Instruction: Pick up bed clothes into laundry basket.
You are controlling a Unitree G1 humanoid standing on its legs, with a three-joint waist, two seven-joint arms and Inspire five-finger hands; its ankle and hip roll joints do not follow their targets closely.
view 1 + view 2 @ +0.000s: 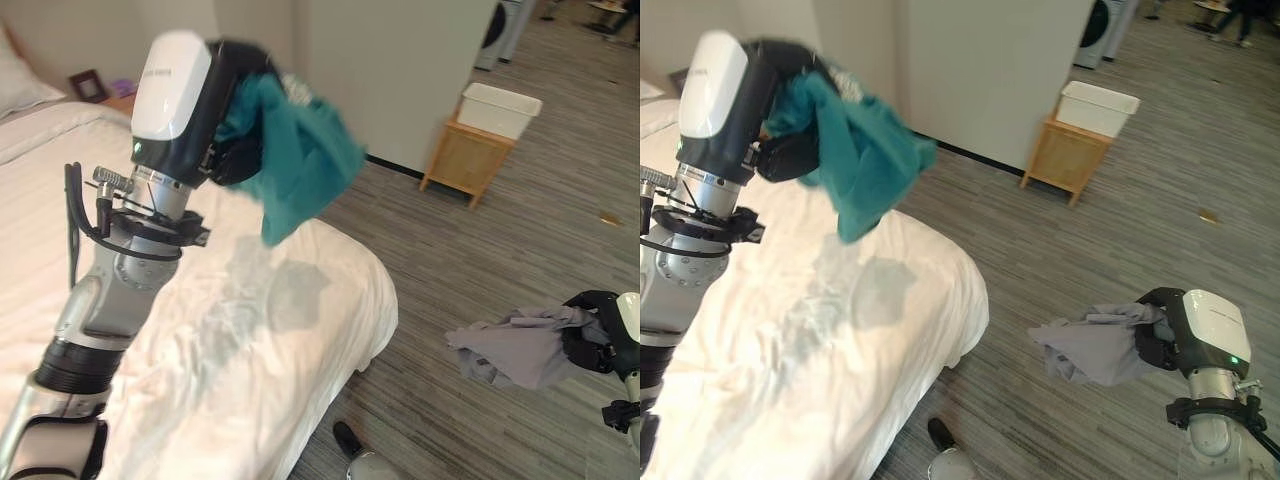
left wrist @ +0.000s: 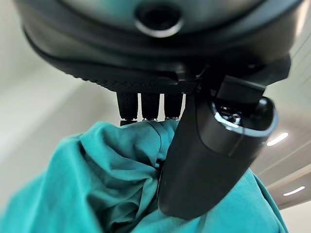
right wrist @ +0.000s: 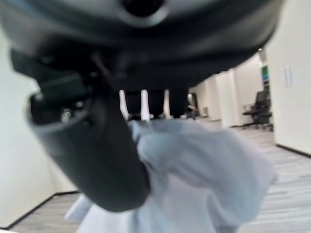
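Observation:
My left hand (image 1: 215,110) is raised above the bed (image 1: 200,340) and shut on a teal garment (image 1: 300,155), which hangs from it over the bed's far corner. In the left wrist view the thumb (image 2: 209,155) presses the teal garment (image 2: 107,184) against the fingers. My right hand (image 1: 1170,335) is held low at the right, above the floor, shut on a grey garment (image 1: 1095,345) that droops to its left. The right wrist view shows the thumb (image 3: 92,155) clamped on the grey garment (image 3: 194,174). The white laundry basket (image 1: 500,108) stands on a small wooden cabinet (image 1: 468,158) beyond the bed.
The bed has a white rumpled sheet; a pillow (image 1: 20,85) and a bedside table (image 1: 110,95) are at its head. A white wall (image 1: 400,70) stands behind the bed's far corner. Grey plank floor (image 1: 520,250) spreads to the right. A washing machine (image 1: 500,30) stands far back.

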